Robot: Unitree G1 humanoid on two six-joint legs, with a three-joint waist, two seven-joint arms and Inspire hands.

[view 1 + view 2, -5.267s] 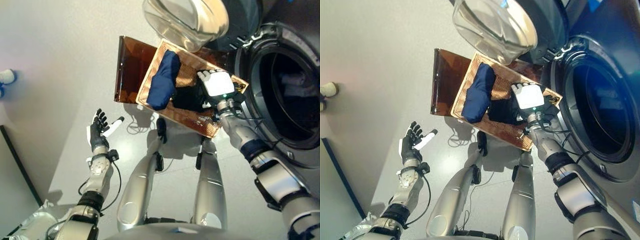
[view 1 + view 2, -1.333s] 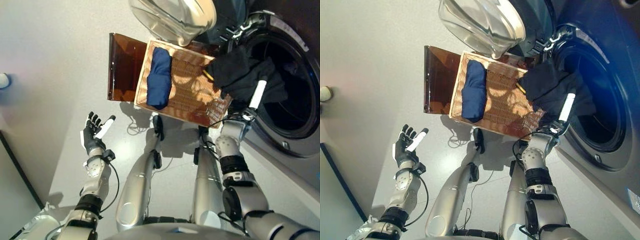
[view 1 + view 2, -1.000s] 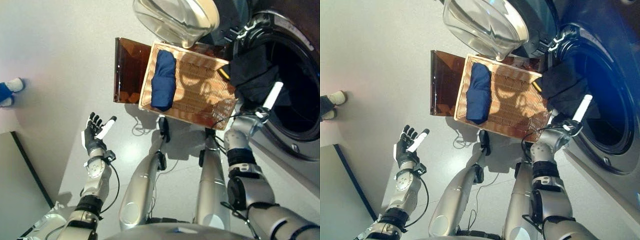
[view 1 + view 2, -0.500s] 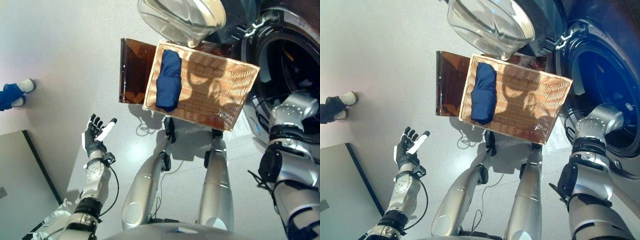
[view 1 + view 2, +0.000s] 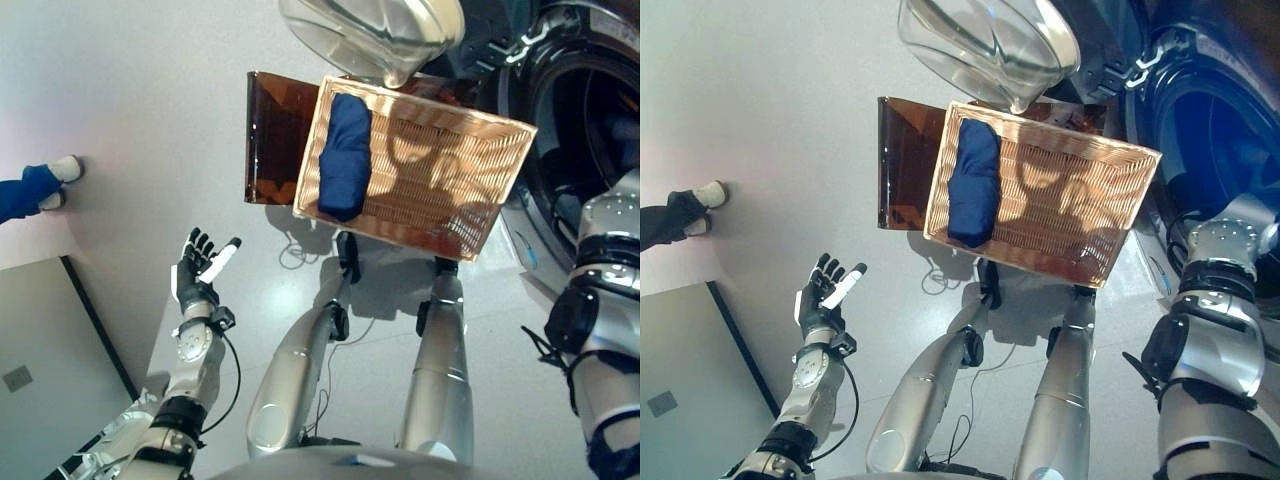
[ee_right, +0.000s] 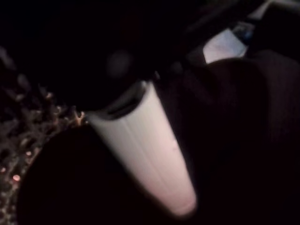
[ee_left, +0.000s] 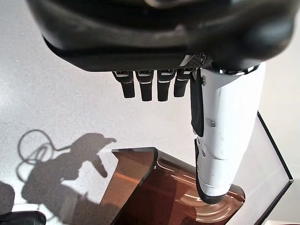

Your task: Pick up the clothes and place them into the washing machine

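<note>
One blue garment point(image 5: 345, 153) left in wicker basket point(image 5: 500, 190); dark cloth point(image 6: 253, 108), apparently inside washing machine point(image 5: 560, 130), by right hand point(image 6: 150, 150), grip unreadable. Left hand point(image 5: 198, 272) spread, empty. Release deep, clear of rim.

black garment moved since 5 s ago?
Yes. It has left the wicker basket, which now holds only the blue garment. Dark cloth lies past the right hand's thumb, inside the washing machine.
</note>
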